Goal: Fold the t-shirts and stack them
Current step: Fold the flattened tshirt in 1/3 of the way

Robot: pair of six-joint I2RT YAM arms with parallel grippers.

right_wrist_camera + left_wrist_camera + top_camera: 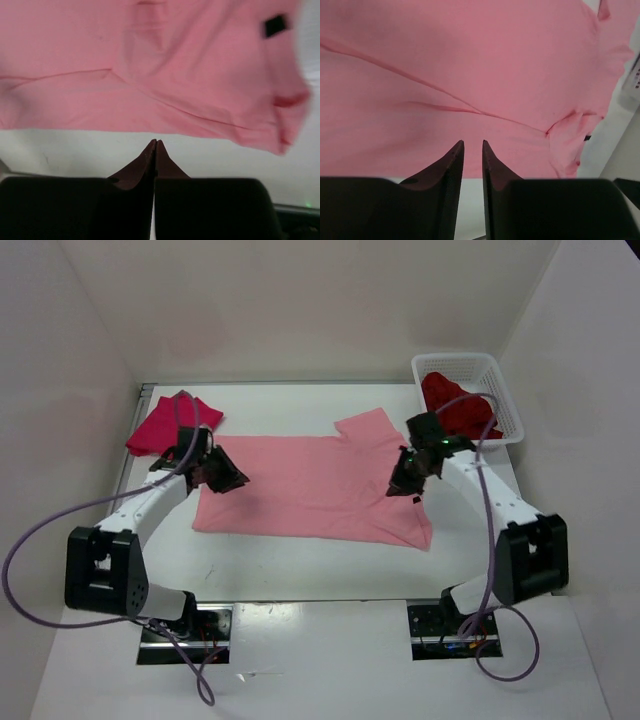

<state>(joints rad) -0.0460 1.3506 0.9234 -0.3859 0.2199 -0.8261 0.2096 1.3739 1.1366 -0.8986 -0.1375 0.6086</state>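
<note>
White mesh basket (pixel 458 359) in the far right corner has the dark red shirt (pixel 450 400) bunched inside, partly hidden behind the right arm (pixel 432 432). Pink shirt (pixel 310 485) lies spread flat mid-table (pixel 300 570). Crimson shirt (pixel 160 425) sits far left, its near corner tucked behind the left arm (pixel 150 502).

Left gripper (pixel 473 145) is over the pink shirt's left edge, jaws a narrow slit apart, nothing between them. Right gripper (pixel 155 142) is over its right side, jaws pressed together, empty. Small black patch (pixel 275 25) on the pink cloth, can't tell what it is.
</note>
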